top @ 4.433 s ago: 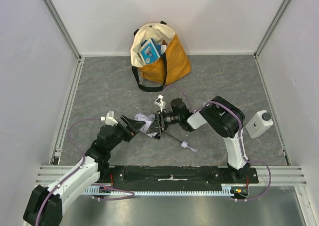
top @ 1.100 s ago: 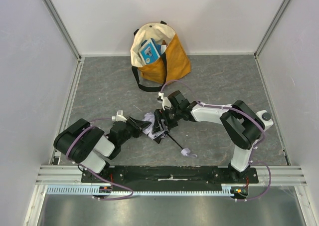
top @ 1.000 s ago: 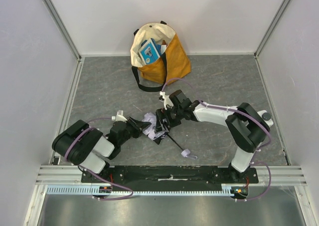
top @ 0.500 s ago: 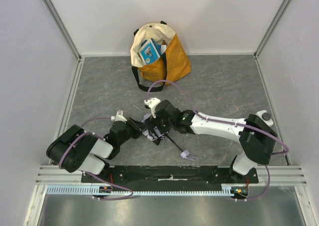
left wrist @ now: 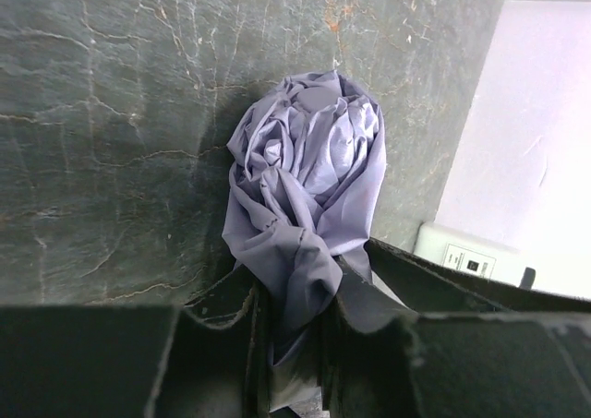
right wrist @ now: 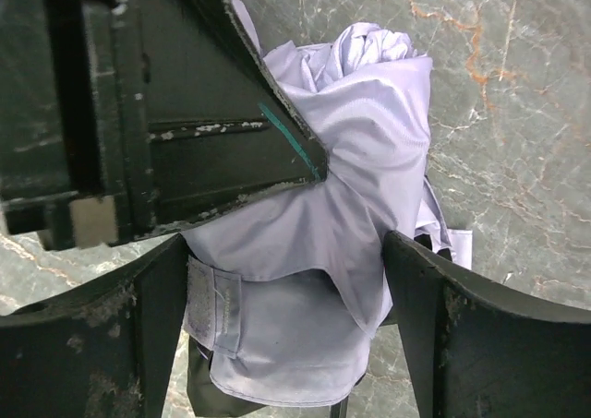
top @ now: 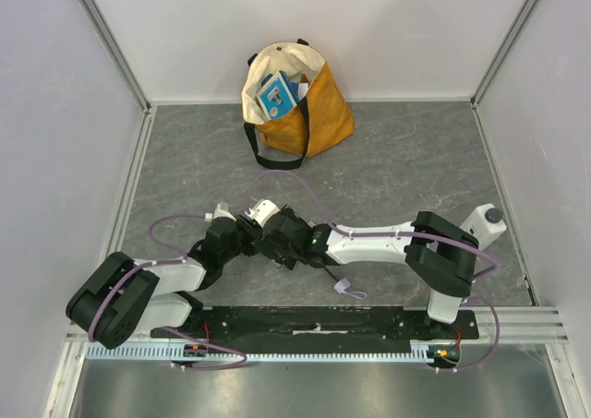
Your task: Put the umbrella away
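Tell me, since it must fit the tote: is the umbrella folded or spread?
Folded: the umbrella canopy is a crumpled bundle, pinched in the left gripper, with the right gripper astride it.

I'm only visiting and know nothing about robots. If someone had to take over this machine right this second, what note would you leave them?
Left pincer: shut on a fold of the umbrella canopy.
Right pincer: open wide, straddling the same bunched canopy.
Umbrella: collapsed, low on the table between the arms, with its wrist strap trailing toward the bases. The tote bag stands open by the far wall, well apart.
Done: canopy gathered and gripped.
Left: tidy it and put it away, probably into the bag.
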